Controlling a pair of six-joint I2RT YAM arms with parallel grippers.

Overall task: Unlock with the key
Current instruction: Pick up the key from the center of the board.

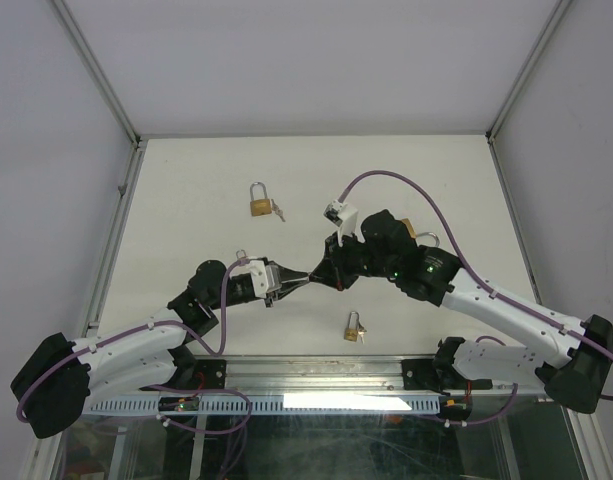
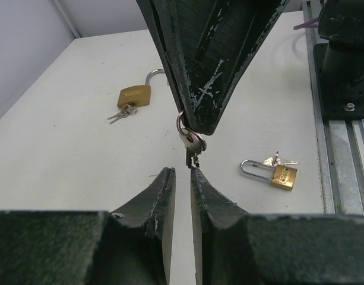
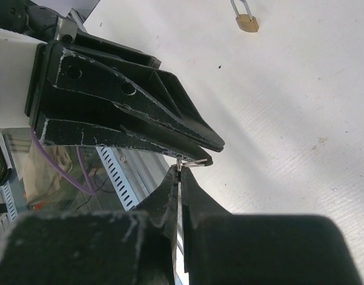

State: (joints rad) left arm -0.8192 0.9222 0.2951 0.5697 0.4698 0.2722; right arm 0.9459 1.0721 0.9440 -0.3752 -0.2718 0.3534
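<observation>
My two grippers meet tip to tip above the middle of the table. My right gripper is shut on a small ring of keys, which hangs from its tips. The key's dark blade points down at the tips of my left gripper. The left jaws stand a narrow gap apart with nothing between them. One brass padlock lies near the front rail with its own keys. Another padlock lies at the back left.
A padlock with keys lies beyond the right gripper; in the top view its shackle and part of its brass body show behind the right arm. The metal front rail runs along the near edge. White walls enclose the table.
</observation>
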